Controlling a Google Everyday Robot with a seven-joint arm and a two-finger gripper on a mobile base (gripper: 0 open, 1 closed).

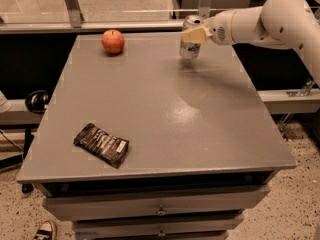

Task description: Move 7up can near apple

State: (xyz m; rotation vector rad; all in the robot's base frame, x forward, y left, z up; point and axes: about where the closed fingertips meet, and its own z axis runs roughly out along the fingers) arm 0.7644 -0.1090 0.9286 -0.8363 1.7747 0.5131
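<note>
Nearest to the front edge, one black snack packet lies flat on the grey table, well apart from everything I care about, and it plays no part in the job. Further back, toward the right side of the far half, my gripper reaches in from the right and pinches the 7up can around its upper part, one pale finger lying across the front of it. The other finger is hidden behind the can, so I take the grip as closed on it rather than see it fully. The can stands roughly upright, and I cannot tell whether its base touches the table or hangs just above. Farthest back on the left, the apple sits near the rear edge, with a stretch of bare table between it and the can. By my reckoning the grasp is made and the carry leftward is left, then the set-down beside the apple and the release. Counted: one can, one apple, one packet, one gripper.
</note>
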